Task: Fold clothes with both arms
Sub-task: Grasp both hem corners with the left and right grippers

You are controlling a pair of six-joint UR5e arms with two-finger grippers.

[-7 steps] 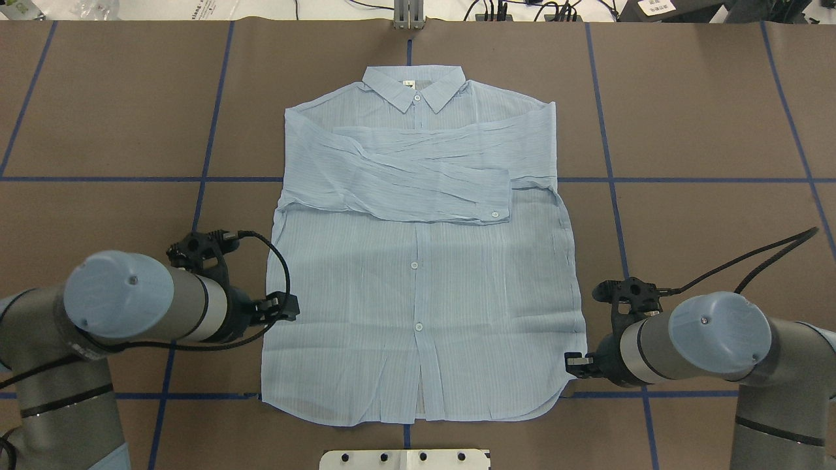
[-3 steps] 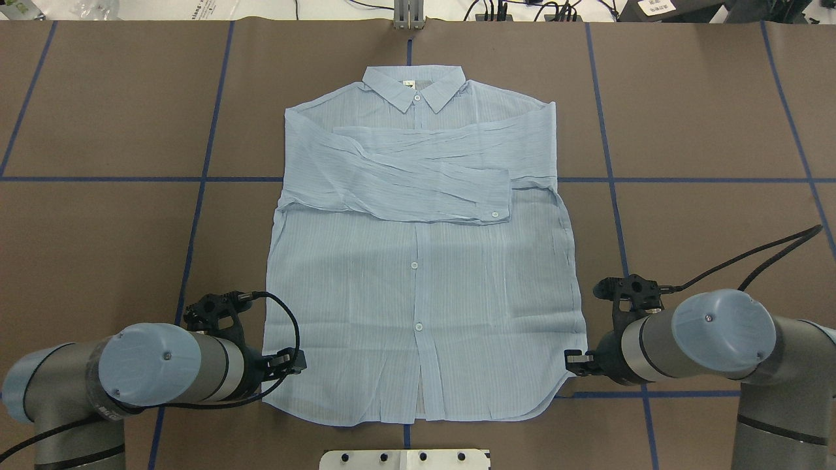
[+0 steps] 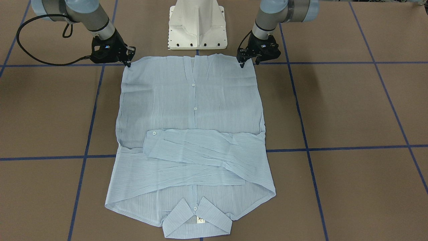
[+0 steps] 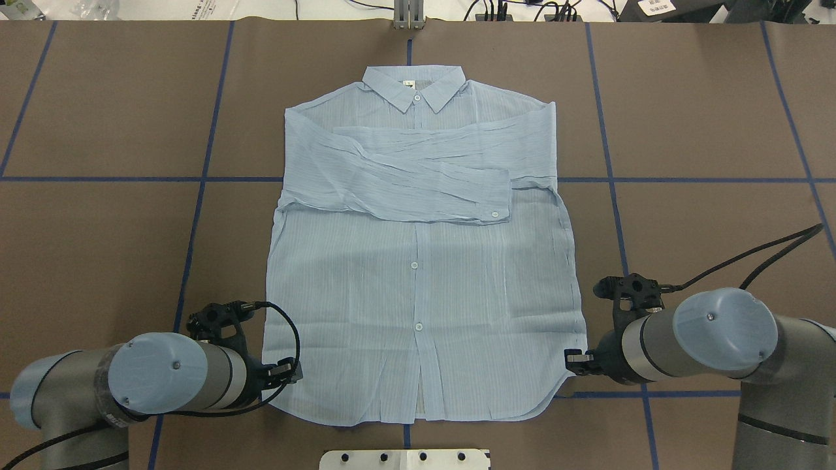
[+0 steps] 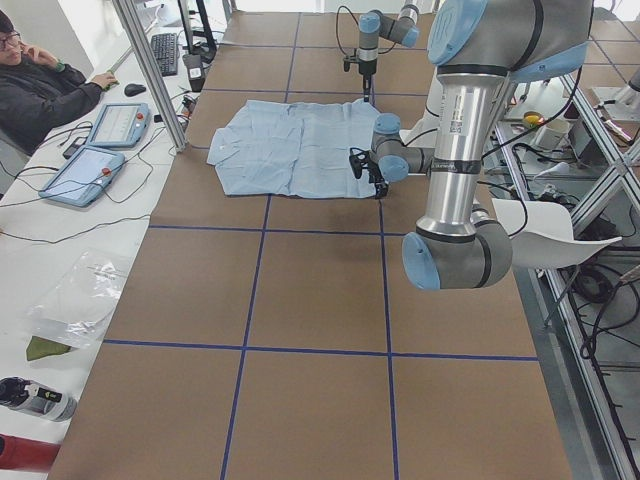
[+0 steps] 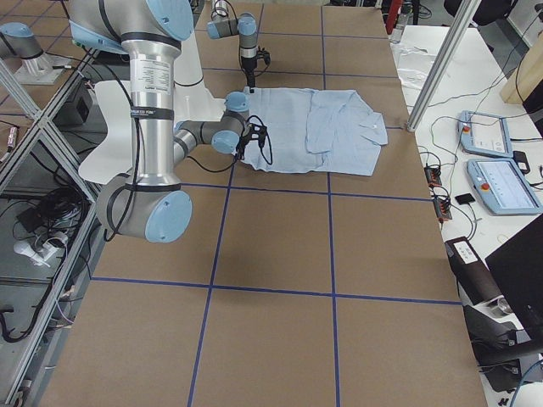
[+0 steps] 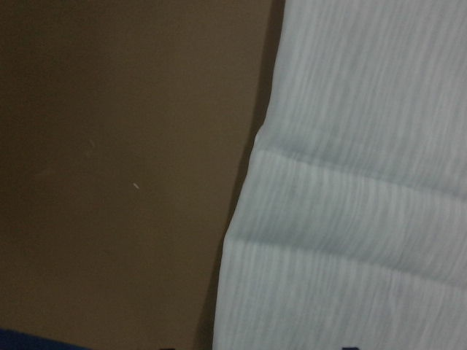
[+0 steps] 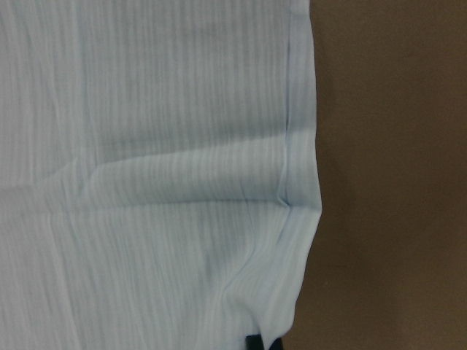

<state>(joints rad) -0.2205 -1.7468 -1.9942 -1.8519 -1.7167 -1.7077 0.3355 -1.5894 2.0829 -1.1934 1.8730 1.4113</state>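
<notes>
Fingers (image 3: 241, 62) of left gripper (image 3: 249, 62) spread, just dropped to shirt (image 4: 418, 287) hem corner; right gripper (image 4: 573, 361) unmoved at opposite corner, grip unreadable. Hem pinch likely next.

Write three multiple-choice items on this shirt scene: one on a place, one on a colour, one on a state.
1. Where does the collar of the shirt lie in the overhead view?
A. at the far side of the table
B. next to the robot's base
C. under the left arm

2. What colour are the lines on the table?
A. red
B. blue
C. white

3. How do the sleeves lie?
A. spread out sideways
B. folded across the chest
C. hanging off the table

1 A: the collar is at the far end and the hem at the near end.
2 B: blue lines cross the brown top.
3 B: both sleeves lie crossed over the front.
</notes>
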